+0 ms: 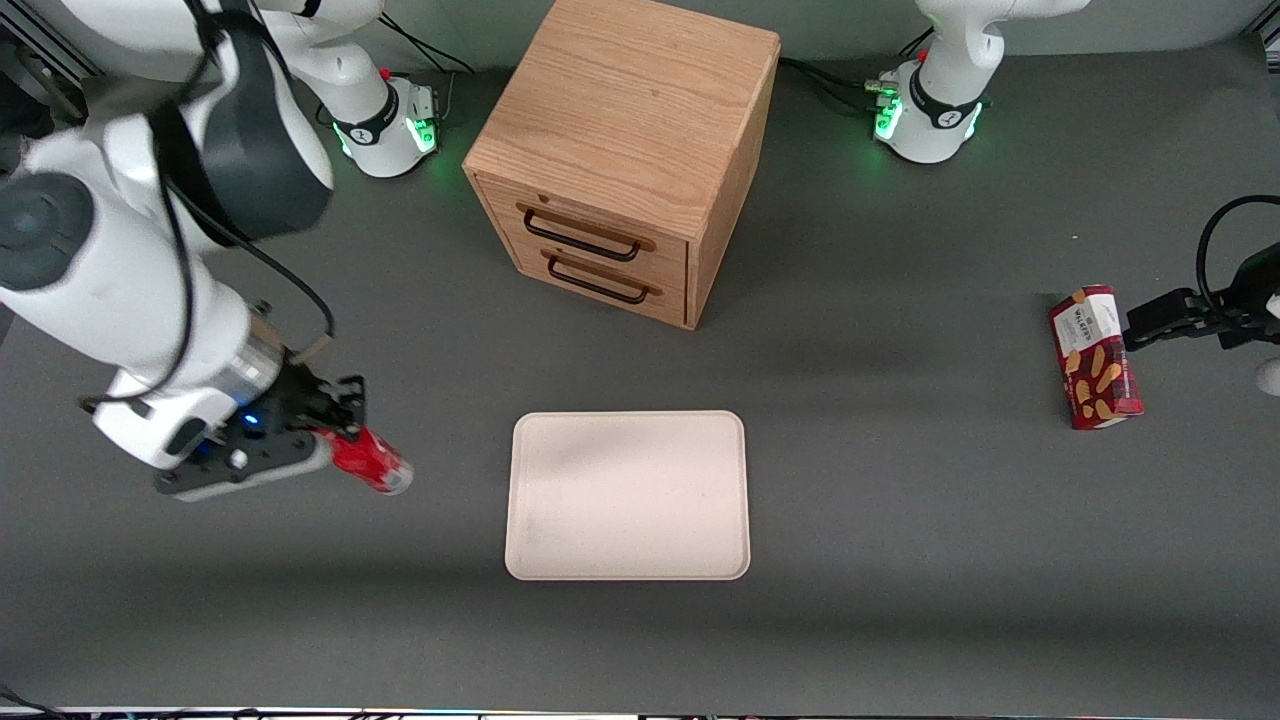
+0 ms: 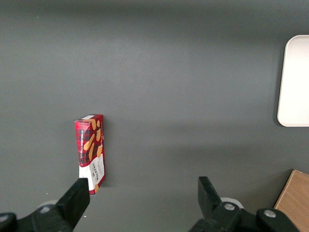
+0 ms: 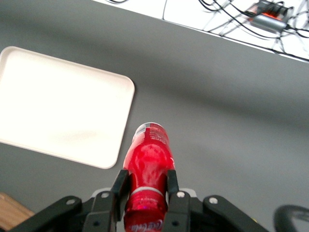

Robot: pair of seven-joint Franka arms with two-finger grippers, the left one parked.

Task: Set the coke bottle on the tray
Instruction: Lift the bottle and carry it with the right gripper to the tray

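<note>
The coke bottle [image 1: 372,462] is a small bright red bottle with a silvery base, held tilted above the table. My right gripper [image 1: 335,435] is shut on it at the working arm's end of the table, beside the tray. In the right wrist view the gripper [image 3: 145,186] clamps the bottle [image 3: 148,162] between its two fingers [image 3: 119,186], the base pointing away from the wrist. The tray [image 1: 628,495] is pale cream-pink, flat, with rounded corners, and bare; it also shows in the right wrist view [image 3: 58,104] and in the left wrist view [image 2: 294,82].
A wooden two-drawer cabinet [image 1: 625,150] stands farther from the front camera than the tray. A red snack box with biscuit pictures [image 1: 1095,357] lies toward the parked arm's end of the table; it also shows in the left wrist view [image 2: 91,152].
</note>
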